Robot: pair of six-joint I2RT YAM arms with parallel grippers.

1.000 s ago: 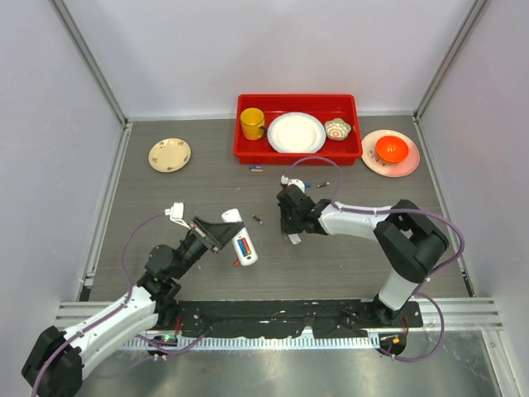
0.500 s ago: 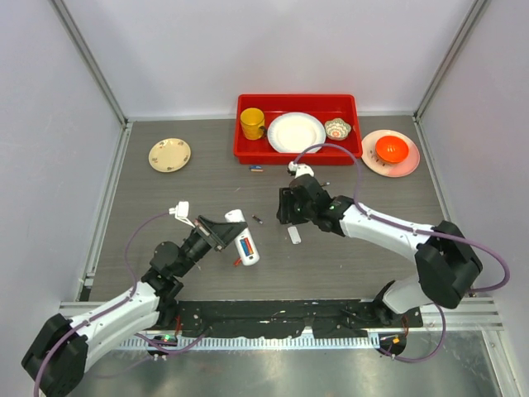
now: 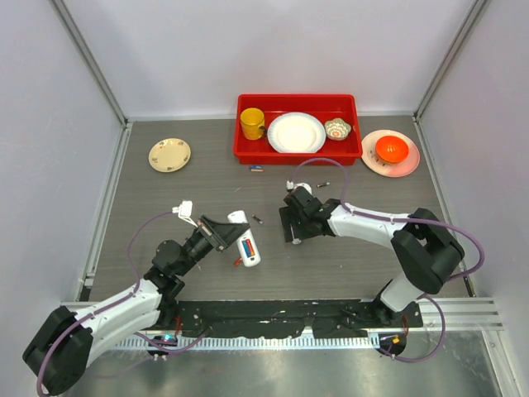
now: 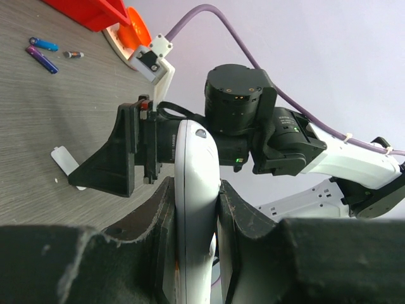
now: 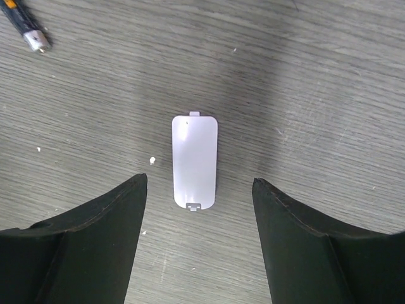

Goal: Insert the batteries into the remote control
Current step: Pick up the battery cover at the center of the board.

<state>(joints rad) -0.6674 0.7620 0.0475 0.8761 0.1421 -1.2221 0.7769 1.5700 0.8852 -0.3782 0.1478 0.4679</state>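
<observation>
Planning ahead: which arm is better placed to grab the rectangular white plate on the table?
Right: the right gripper hangs open over the plate; the left gripper is shut on the remote control.

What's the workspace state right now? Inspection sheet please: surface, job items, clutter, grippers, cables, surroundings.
Surface: grey wood-grain table, a few white specks.
Job's things: remote control in the left grip, coloured cells in its slot; loose batteries scattered mid-table.
Clutter: white cover flat on the table; red tray with yellow mug, white plate, small bowl; cream plate; pink plate with orange bowl.
Grippers: left gripper shut on remote control; right gripper open, fingers either side of the cover.
Cables: purple cables loop off both arms.
Surroundings: white walls.
</observation>
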